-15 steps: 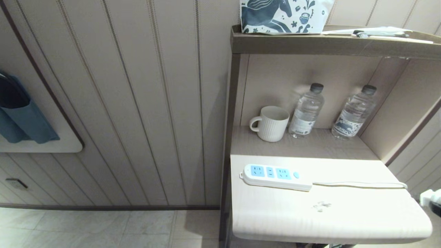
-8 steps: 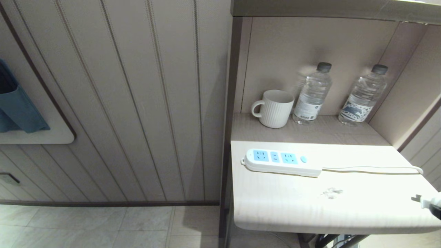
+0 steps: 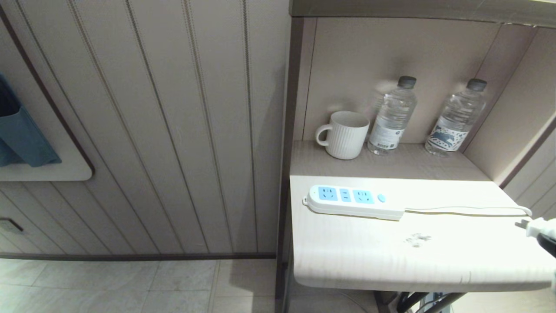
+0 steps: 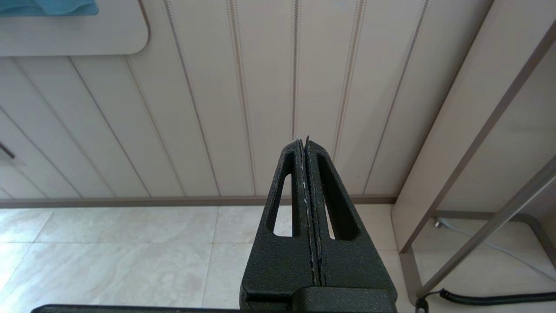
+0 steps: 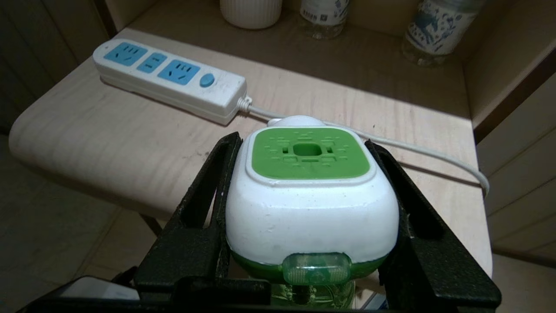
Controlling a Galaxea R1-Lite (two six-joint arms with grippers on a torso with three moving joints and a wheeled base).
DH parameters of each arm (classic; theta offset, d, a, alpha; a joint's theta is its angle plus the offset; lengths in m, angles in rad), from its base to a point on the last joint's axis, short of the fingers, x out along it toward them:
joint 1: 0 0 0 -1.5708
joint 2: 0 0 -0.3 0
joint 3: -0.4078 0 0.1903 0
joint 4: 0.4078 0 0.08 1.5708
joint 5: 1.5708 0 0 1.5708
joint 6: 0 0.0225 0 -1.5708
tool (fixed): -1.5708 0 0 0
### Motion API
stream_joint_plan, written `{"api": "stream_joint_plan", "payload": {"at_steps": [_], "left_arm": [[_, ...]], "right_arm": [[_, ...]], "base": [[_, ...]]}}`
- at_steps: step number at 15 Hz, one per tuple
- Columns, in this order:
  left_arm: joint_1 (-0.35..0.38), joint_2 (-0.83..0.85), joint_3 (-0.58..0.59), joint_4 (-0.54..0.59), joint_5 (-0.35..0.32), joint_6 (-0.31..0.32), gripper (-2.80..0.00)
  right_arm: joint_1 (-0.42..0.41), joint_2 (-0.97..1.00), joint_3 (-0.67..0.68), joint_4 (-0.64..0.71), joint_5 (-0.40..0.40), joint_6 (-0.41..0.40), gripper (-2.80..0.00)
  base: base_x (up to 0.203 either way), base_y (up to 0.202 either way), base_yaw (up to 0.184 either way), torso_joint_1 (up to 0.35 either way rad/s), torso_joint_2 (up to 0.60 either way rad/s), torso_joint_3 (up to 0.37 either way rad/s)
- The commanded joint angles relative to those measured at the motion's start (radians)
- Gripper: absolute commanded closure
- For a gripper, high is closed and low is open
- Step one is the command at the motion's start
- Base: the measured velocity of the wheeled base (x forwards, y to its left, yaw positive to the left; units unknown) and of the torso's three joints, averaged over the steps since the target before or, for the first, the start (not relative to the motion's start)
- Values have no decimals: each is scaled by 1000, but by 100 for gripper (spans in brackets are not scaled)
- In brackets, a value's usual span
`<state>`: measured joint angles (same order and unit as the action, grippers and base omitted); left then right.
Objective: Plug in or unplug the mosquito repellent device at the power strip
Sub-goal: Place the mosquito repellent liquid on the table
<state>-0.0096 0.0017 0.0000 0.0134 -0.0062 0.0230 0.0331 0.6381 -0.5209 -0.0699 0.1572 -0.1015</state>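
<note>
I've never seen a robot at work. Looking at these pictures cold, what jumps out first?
Most striking is the green-and-white mosquito repellent device, clamped between the black fingers of the right tool at the table's right edge. Ahead of it, the white power strip with blue sockets lies on the pale table, nothing plugged in. Behind, a white mug and two water bottles stand in the shelf nook.
</note>
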Motion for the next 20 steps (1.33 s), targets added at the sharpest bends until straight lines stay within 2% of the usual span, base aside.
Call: {"api": "stream_joint_plan", "payload": {"at_steps": [1,4,9,13,17,20], "left_arm": [[0,1,0,0,0,0,0],[0,1,0,0,0,0,0],[0,1,0,0,0,0,0],[0,1,0,0,0,0,0],[-1,1,0,0,0,0,0],[0,1,0,0,0,0,0]], "right_arm": [[1,31,54,-131,1,-5,0],[6,121,55,-171,3,-13,0],[6,280,136,-604,-9,-30,0],[5,414,238,-898,-89,-26,0],[6,669,286,-1298,-222,-33,0],[19,807,290,-1466,-295,-35,0]], "base": [[0,0,0,0,0,0],[0,0,0,0,0,0],[0,0,0,0,0,0],[0,0,0,0,0,0],[0,0,0,0,0,0],[0,0,0,0,0,0]]}}
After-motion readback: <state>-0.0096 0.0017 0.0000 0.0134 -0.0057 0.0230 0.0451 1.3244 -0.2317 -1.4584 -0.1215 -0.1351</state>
